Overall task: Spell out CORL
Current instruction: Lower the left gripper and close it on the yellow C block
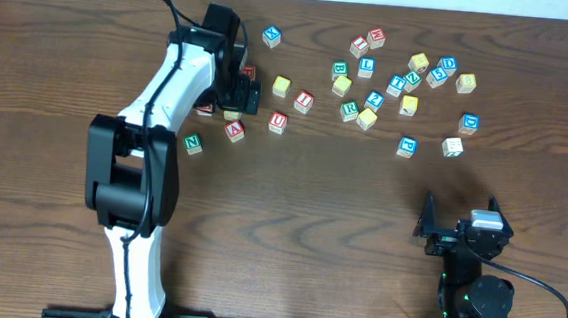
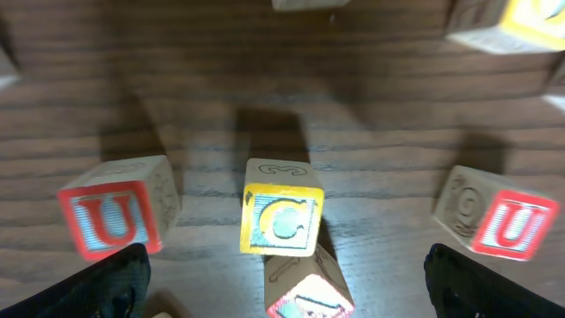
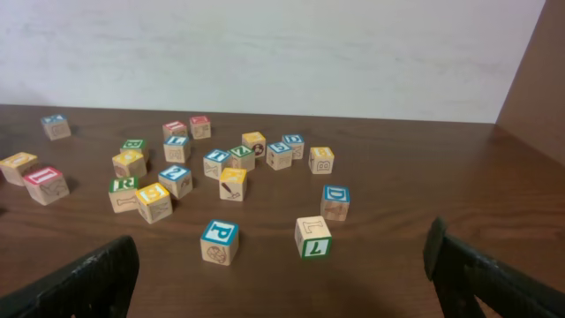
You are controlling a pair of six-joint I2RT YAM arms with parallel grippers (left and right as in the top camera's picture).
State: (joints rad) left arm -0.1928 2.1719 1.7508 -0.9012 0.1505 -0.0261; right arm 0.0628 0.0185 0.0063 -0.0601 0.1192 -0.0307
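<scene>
The yellow-framed C cube (image 2: 282, 219) sits far left on the table (image 1: 289, 230), just ahead of the wide-spread left gripper (image 2: 284, 281) and nearly hidden overhead; the green R cube (image 3: 123, 187) lies mid-cluster; the right gripper (image 3: 282, 283) gapes too.

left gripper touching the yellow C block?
Apart. Left wrist view: left gripper open, its fingers sit low on either side of the yellow C block with bare table between each finger and the block.
</scene>
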